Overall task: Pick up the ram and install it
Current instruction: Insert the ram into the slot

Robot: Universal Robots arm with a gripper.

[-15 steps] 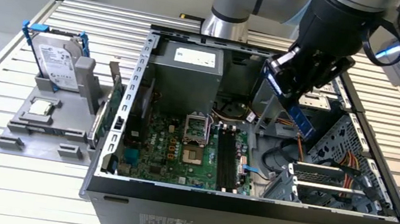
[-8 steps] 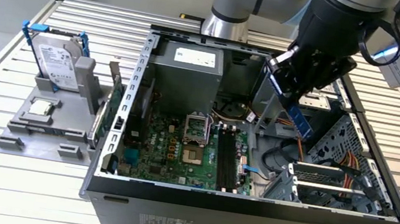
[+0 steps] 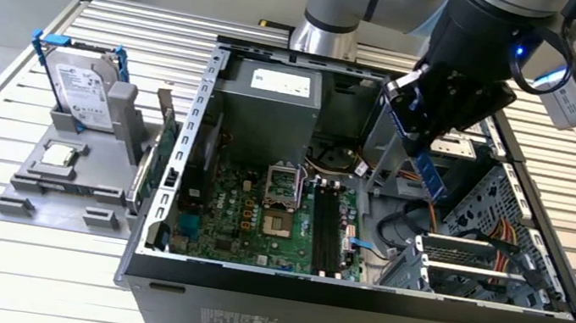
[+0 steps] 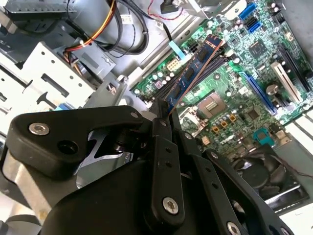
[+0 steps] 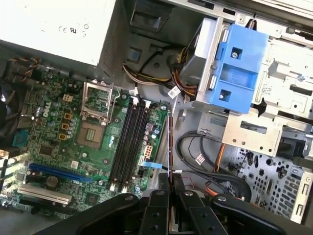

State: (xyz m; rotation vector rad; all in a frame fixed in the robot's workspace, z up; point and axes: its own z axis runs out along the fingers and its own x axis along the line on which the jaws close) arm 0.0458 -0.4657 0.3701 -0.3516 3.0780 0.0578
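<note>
The ram (image 3: 431,176) is a slim blue-and-dark stick hanging from my gripper (image 3: 424,147), above the open computer case and to the exterior view's right of the black motherboard slots (image 3: 329,232). My gripper (image 4: 164,113) is shut on the middle of the ram (image 4: 193,73), one end of which points toward the motherboard. In the first wrist view the ram (image 5: 169,142) appears edge-on, sticking out from my gripper (image 5: 170,180) beside the black slots (image 5: 128,144). The stick is clear of the slots, not seated.
A hard drive in a blue frame (image 3: 82,88) and a square processor chip (image 3: 60,153) sit on a grey fixture at the exterior view's left. Inside the case (image 3: 359,296) are the power supply (image 3: 273,108), cables (image 5: 195,156), a blue bracket (image 5: 237,63) and a fan (image 4: 264,171).
</note>
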